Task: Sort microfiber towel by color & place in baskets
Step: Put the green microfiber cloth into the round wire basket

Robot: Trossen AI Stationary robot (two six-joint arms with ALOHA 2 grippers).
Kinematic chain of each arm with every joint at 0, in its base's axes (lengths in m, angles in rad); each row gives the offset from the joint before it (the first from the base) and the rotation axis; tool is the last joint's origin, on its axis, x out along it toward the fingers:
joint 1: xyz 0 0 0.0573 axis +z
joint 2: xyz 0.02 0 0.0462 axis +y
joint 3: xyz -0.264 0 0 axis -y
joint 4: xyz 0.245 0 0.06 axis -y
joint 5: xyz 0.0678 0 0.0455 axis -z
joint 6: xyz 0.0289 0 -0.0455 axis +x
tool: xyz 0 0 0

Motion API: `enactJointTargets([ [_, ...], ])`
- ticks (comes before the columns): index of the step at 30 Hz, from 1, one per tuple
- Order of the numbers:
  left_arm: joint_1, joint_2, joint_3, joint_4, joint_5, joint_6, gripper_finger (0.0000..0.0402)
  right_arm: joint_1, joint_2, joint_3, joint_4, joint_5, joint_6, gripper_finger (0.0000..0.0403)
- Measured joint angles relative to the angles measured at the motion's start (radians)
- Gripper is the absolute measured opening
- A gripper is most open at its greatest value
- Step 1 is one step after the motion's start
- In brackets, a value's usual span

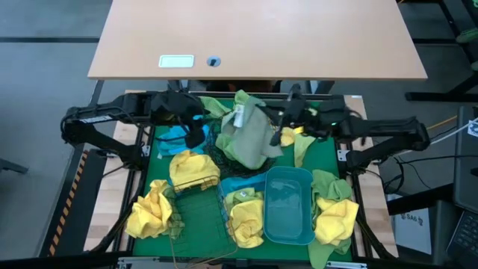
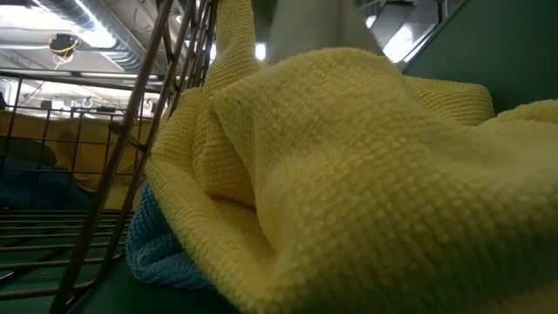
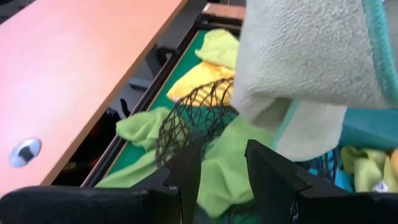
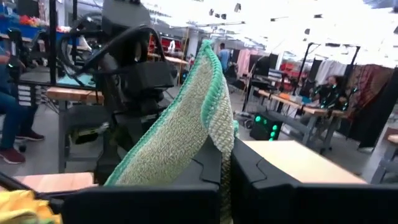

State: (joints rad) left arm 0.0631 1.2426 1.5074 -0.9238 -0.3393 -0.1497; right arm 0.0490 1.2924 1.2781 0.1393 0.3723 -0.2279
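A yellow towel [image 2: 366, 174] fills the low view. The right gripper [image 4: 225, 163] is clenched on a green towel [image 1: 250, 134] above the black bowl [image 3: 193, 115]; the left gripper [image 3: 222, 171] is released, empty.

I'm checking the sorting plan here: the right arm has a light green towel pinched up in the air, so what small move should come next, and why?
Probably lower it: the right end effector is shut on the light green microfiber towel, which hangs right over the round black wire-mesh bowl that already has green cloth around it. Easing down before letting go should drop it inside. The left end effector waits open beside the bowl.
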Motion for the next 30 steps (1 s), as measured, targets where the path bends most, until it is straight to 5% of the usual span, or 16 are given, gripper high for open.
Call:
enactJointTargets([
  [7, 0.0, -0.028, 0.0, -0.085, 0.0, -0.003, 0.0122, -0.033, 0.104, 0.0, 0.015, -0.038, -0.011, 0.0004],
  [21, 0.0, -0.033, 0.0, -0.264, 0.0, -0.017, 0.0122, -0.044, 0.304, 0.0, -0.464, -0.047, 0.121, 0.0005],
  [30, 0.0, -0.033, -0.055, -0.389, 0.0, -0.137, 0.0122, -0.044, 0.406, 0.0, -0.517, -0.044, 0.122, 0.0006],
])
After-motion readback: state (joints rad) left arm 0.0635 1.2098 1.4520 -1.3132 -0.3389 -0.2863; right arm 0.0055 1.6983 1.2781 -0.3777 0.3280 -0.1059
